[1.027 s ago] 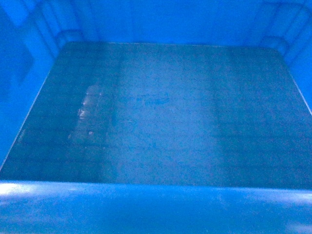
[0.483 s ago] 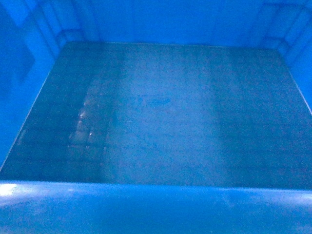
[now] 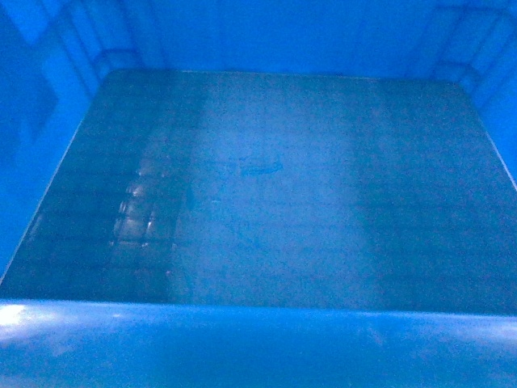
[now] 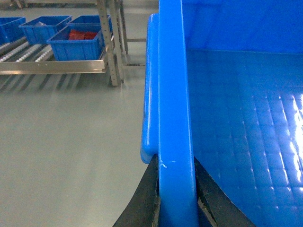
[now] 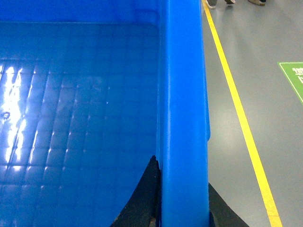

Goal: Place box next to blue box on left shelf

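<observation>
**Two grippers clamped on one crate's side rims**

Two black-fingered grippers hold the box (image 3: 266, 186), one on each side wall. Landmark for all notes: the box.

Head view: the box fills the whole field. Grid-patterned floor, dull sheen left of centre, near rim a bright band along the bottom edge. Neither gripper shows here.

Left wrist view: left gripper (image 4: 176, 201) straddles the box's left rim, one dark finger (image 4: 142, 203) pressed to the outer face, the other against the inner wall. Jaws closed down to the width of the rim, gripping it. A moulded handle lip juts from the outer wall just ahead of the fingers. Grey floor (image 4: 61, 142) lies below and outward of the box. Beyond that, well apart from the box, a metal shelf rack (image 4: 111, 42) with roller lanes carries small blue bins (image 4: 75, 42); one holds red items (image 4: 81, 34).

Right wrist view: right gripper (image 5: 183, 203) likewise pinches the box's right rim, a finger on either face. Outward of that rim, grey floor with a yellow line (image 5: 239, 113) running alongside, a green marking (image 5: 293, 78) farther out. Shoes (image 5: 218, 3) at the far edge.

Box is carried clear of the floor; not on any shelf.
</observation>
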You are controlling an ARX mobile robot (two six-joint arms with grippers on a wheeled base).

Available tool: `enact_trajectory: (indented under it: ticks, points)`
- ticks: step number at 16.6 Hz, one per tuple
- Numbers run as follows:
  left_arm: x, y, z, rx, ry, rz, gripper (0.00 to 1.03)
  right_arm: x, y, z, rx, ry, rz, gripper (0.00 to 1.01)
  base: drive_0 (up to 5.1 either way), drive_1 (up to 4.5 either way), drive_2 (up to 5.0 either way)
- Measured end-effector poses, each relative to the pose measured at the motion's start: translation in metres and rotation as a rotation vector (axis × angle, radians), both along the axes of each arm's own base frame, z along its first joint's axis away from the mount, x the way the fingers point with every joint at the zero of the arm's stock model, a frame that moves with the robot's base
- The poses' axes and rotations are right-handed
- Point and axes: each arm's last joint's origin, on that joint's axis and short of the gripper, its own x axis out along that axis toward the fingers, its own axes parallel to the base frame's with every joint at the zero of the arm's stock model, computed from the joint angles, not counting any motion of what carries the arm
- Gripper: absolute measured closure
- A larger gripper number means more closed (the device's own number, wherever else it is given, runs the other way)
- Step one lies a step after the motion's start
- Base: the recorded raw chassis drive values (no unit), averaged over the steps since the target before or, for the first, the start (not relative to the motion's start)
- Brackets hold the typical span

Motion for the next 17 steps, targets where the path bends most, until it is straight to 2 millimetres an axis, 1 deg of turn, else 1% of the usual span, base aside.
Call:
enact_trajectory:
  ticks: [2,17]
  points:
    - [0.0,0.0,0.0,0.0,0.0,-0.002,0.95,-0.0001,-0.0001,0.0,-0.001,0.0,-0.002,0.92,1.1,5.4,-3.1]
    - [0.0,0.0,0.0,0.003,0.0,-0.001,0.95,0.0,0.0,-0.0001,0.0,0.0,0.0,0.92,0.0,4.24,-4.3]
